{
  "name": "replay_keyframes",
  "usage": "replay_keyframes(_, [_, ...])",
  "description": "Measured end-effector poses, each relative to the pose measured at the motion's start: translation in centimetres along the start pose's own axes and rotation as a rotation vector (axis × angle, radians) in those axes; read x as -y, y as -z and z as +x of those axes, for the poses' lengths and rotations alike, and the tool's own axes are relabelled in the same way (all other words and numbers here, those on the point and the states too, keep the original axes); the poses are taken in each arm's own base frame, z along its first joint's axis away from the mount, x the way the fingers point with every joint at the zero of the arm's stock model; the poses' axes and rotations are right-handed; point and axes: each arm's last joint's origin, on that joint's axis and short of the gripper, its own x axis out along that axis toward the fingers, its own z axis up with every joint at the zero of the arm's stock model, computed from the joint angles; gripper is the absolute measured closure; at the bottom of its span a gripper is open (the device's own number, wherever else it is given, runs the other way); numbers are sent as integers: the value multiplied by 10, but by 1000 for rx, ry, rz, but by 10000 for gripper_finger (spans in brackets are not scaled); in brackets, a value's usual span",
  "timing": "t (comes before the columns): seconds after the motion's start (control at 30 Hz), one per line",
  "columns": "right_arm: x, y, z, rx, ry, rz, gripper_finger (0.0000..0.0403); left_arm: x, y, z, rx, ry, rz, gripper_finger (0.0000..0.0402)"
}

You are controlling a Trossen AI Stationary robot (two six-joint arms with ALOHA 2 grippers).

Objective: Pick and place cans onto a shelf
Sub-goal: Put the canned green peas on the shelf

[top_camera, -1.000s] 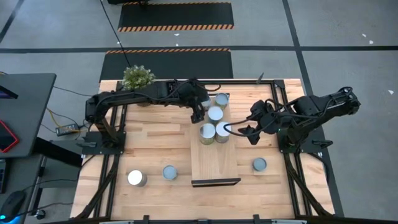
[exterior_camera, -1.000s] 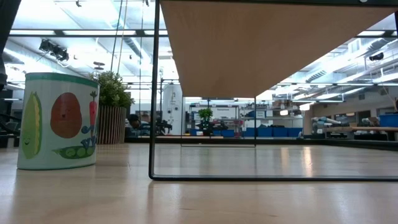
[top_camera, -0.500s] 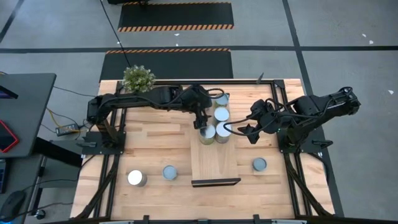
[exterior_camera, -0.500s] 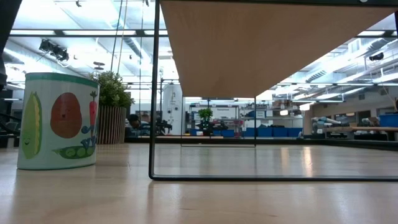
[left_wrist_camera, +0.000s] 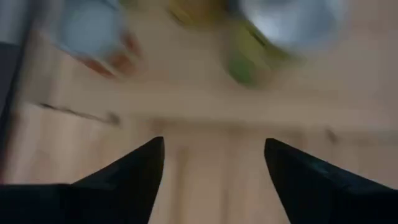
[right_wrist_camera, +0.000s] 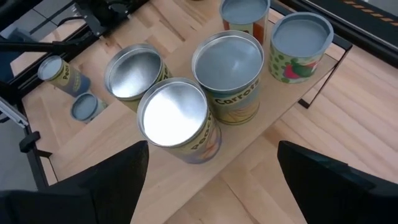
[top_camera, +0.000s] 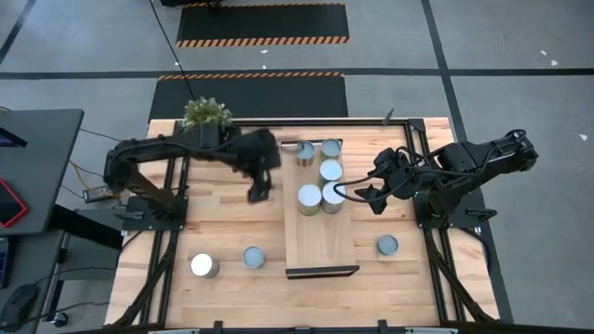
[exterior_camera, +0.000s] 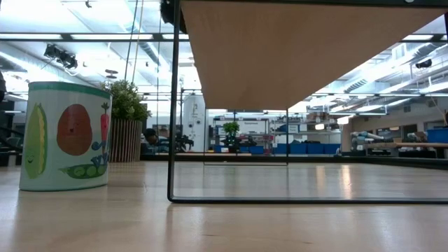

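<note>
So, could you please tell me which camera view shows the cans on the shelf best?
The right wrist view: five cans stand sharp and close on the shelf. The high view shows all five, smaller. The left wrist view shows blurred cans. The low view shows the shelf's underside, not the cans on it.

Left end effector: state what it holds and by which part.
Nothing. The left end effector is open over bare tabletop, beside the shelf, clear of the cans.

5 cans (top_camera: 319, 184) upright on shelf (top_camera: 318, 243); 3 on tabletop.
</note>
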Motion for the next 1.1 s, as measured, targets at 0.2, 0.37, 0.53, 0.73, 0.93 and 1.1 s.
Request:
replay_keyframes(0.2, [-1, 0, 0, 5, -6, -10, 39, 46, 18, -5, -142, 202, 121, 158])
replay_keyframes(0.37, [-1, -1, 0, 6, -10, -8, 39, 80, 36, -7, -249, 255, 187, 177])
replay_keyframes(0.53, [-2, -1, 0, 8, -18, -6, 39, 101, 75, -6, -267, 307, 105, 189])
replay_keyframes(0.73, [-3, -1, 0, 7, -28, -4, 39, 112, 124, -3, -297, 274, -246, 195])
replay_keyframes(0.93, [-4, -2, 0, 4, -51, -25, 39, 128, 172, -8, -385, 160, -440, 150])
replay_keyframes(1.1, [-4, -2, 0, -2, -58, -45, 39, 149, 198, -18, -455, 152, -489, 65])
